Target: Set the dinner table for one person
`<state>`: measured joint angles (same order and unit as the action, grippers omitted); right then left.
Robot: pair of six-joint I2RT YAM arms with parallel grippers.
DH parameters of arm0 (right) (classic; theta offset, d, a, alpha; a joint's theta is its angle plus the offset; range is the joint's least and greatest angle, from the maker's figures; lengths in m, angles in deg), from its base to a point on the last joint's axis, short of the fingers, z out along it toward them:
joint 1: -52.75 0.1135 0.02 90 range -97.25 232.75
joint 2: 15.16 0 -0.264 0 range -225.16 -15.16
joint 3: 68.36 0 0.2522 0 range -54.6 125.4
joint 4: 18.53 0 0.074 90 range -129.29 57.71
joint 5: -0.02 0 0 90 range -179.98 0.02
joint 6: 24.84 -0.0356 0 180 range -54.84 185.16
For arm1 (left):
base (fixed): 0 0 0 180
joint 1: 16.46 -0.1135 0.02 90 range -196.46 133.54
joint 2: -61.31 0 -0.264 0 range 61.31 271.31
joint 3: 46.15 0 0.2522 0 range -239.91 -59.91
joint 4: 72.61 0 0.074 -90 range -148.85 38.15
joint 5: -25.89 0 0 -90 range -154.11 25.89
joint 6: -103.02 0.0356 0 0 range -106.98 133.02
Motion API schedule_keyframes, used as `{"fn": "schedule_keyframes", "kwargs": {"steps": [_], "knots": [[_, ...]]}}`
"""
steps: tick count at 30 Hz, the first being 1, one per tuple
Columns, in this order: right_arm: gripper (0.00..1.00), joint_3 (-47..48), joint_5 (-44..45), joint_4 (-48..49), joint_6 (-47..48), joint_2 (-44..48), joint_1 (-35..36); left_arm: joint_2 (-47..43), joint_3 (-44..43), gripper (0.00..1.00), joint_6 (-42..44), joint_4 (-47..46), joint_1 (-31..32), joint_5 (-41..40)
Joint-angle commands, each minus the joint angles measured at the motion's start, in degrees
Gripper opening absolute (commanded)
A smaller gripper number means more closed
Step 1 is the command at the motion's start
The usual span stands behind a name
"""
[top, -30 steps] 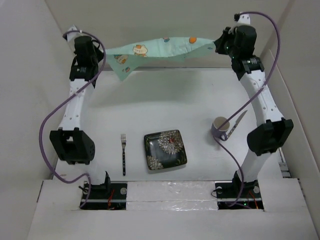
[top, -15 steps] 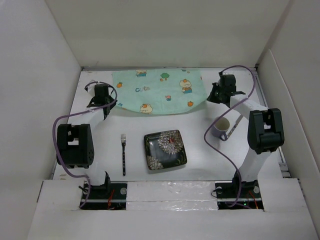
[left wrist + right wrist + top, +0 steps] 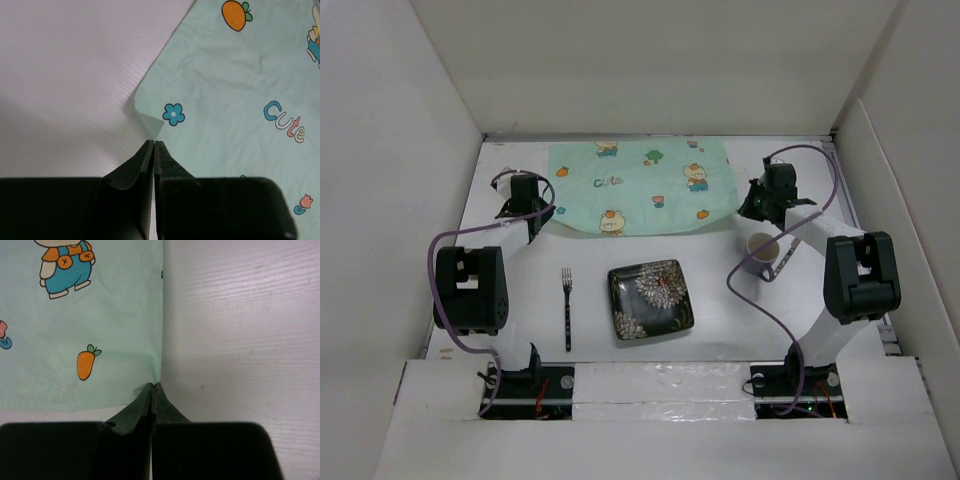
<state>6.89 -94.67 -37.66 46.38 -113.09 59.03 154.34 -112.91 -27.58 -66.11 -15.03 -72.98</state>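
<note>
1. Nearest to the arm bases, the fork (image 3: 567, 308) lies straight on the dinner table (image 3: 590, 250), which is the white surface under everything. The dark flowered plate (image 3: 651, 300) sits just beside the fork on its right side, apart from it. I judge that these two wait here so that the far zone is free for the cloth.
2. A little farther, on the right, the purple cup (image 3: 760, 254) stands upright. A knife (image 3: 787, 258) leans just beside it, partly hidden by the right arm.
3. Farther again, the two arms reach forward and low, one to each near corner of the mint-green placemat (image 3: 640, 187). It lies spread and almost flat at the far side of the table, well apart from the plate. Holding two corners keeps the cloth stretched, so it can be laid or dragged without wrinkles.
4. The left gripper (image 3: 153, 145) has its jaws pressed together, and the corner of the placemat folds down between the tips, so it is pinching the cloth.
5. The right gripper (image 3: 153, 386) is also closed tight. The cloth corner meets its tips exactly, so it seems to pinch that corner too, low over the table.
6. In my judgement the mat is already at its final place, though the plate and fork are not on it.
</note>
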Motion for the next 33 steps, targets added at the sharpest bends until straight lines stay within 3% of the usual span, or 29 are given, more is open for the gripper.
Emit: {"fn": "schedule_keyframes", "kwargs": {"steps": [1,18,21,22,23,27,30,33], "knots": [[0.0,-3.5,2.0,4.2,-1.0,4.5,-1.0,0.2,-1.8,0.0,-0.4,0.6,-0.1,-0.2],[0.0,-7.8,3.5,4.8,-2.8,8.0,-2.2,-3.6,3.9,0.0,-2.5,0.2,1.6,-1.8],[0.13,-7.6,4.3,4.8,-2.9,9.0,-2.2,-4.2,4.0,0.01,-2.4,0.9,2.3,-2.4],[0.19,-7.4,4.3,4.4,-3.0,9.2,-2.2,-4.9,4.5,0.1,-2.5,0.7,2.3,-1.9],[0.19,-7.1,4.3,4.1,-3.0,9.4,-2.2,-5.3,4.7,0.1,-2.5,0.7,2.3,-2.0],[0.38,-6.1,6.0,2.8,-3.3,11.2,-2.2,-8.1,5.4,0.24,-3.0,0.9,2.3,-2.2],[0.45,-5.5,6.8,1.2,-2.9,13.7,-2.2,-12.6,6.1,0.29,-3.5,0.2,2.3,-1.2],[0.45,-6.4,9.7,-1.1,-3.3,20.0,-2.2,-19.3,6.2,0.29,-3.9,-1.9,2.3,4.5]]}}
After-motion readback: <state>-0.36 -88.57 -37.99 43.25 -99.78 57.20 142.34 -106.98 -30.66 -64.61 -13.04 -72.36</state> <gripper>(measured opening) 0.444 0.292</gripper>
